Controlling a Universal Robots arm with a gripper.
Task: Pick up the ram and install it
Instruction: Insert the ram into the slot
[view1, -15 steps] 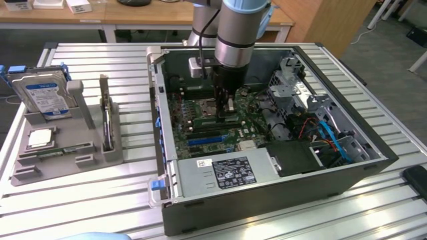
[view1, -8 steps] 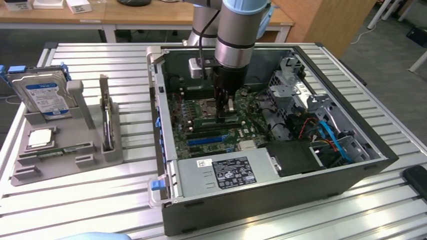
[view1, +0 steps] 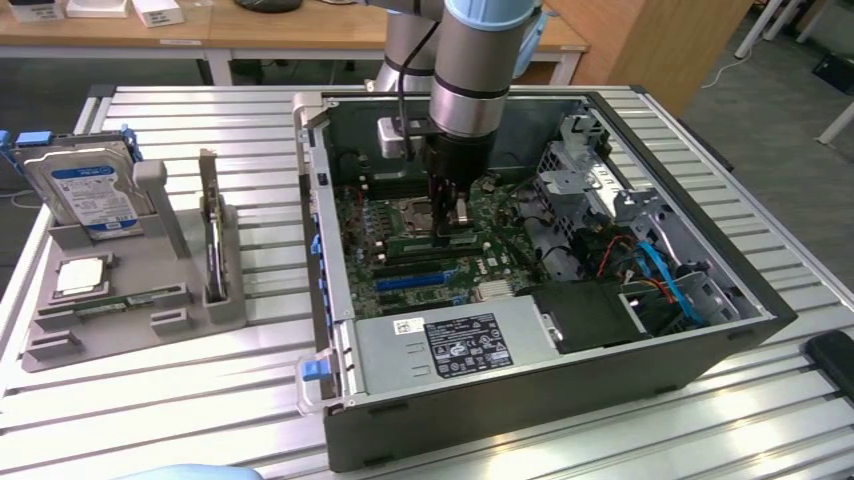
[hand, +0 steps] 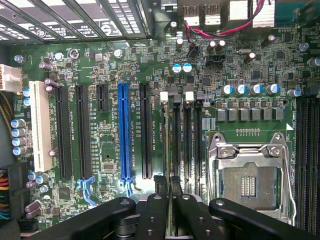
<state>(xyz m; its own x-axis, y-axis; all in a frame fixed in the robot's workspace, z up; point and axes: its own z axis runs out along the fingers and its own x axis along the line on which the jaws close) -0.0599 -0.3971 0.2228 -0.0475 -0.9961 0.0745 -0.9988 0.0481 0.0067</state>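
My worry is alignment. The gripper (hand: 167, 182) is pinched on the ram (view1: 427, 243), holding it by its top edge with the long side level, right over the memory slots (hand: 187, 145) beside the CPU socket (hand: 248, 182). I cannot tell whether its lower edge touches a slot. If the stick sits tilted or off the slot line, a push could bend it, scrape the motherboard (view1: 400, 275) or catch a latch. The narrow grip could also let it slip.

Nearest the exterior camera, the open computer case (view1: 534, 425) holds the power supply (view1: 447, 345), then the board, then cables (view1: 654, 270). On the exterior view's left, the grey tray (view1: 120, 345) holds a processor chip (view1: 83, 275), an upright expansion card (view1: 210, 235) and, farthest, a hard drive (view1: 87, 190).
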